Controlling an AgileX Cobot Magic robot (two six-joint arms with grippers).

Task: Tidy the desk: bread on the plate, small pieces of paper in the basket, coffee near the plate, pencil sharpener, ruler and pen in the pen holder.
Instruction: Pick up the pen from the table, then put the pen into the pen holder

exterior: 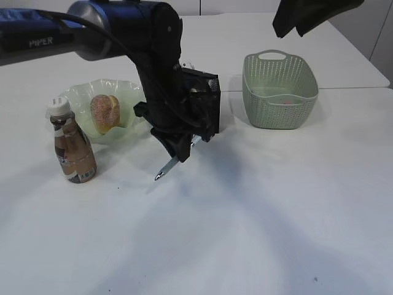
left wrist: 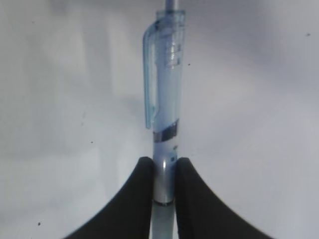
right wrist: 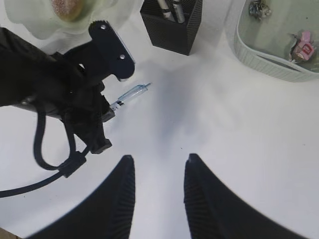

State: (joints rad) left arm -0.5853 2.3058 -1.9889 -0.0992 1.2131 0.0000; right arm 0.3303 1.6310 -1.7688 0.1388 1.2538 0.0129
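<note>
My left gripper (exterior: 178, 153) is shut on a clear blue pen (left wrist: 164, 99), held slantwise above the desk (exterior: 258, 215) just in front of the black mesh pen holder (exterior: 209, 104); the pen's tip (exterior: 158, 177) points down-left. The bread (exterior: 105, 112) lies in the wavy green plate (exterior: 80, 95), and the coffee (exterior: 72, 147) stands beside it. My right gripper (right wrist: 158, 162) hangs high over the desk, open and empty. Crumpled paper pieces (right wrist: 259, 9) lie in the basket (exterior: 279, 92). Ruler and pencil sharpener cannot be made out.
Slim silvery items (right wrist: 167, 7) stick up inside the pen holder (right wrist: 172, 27). A small pink-and-white thing (right wrist: 303, 45) lies on the basket floor. The left arm's cable (right wrist: 45, 149) loops below its wrist. The desk's far edge runs behind the basket.
</note>
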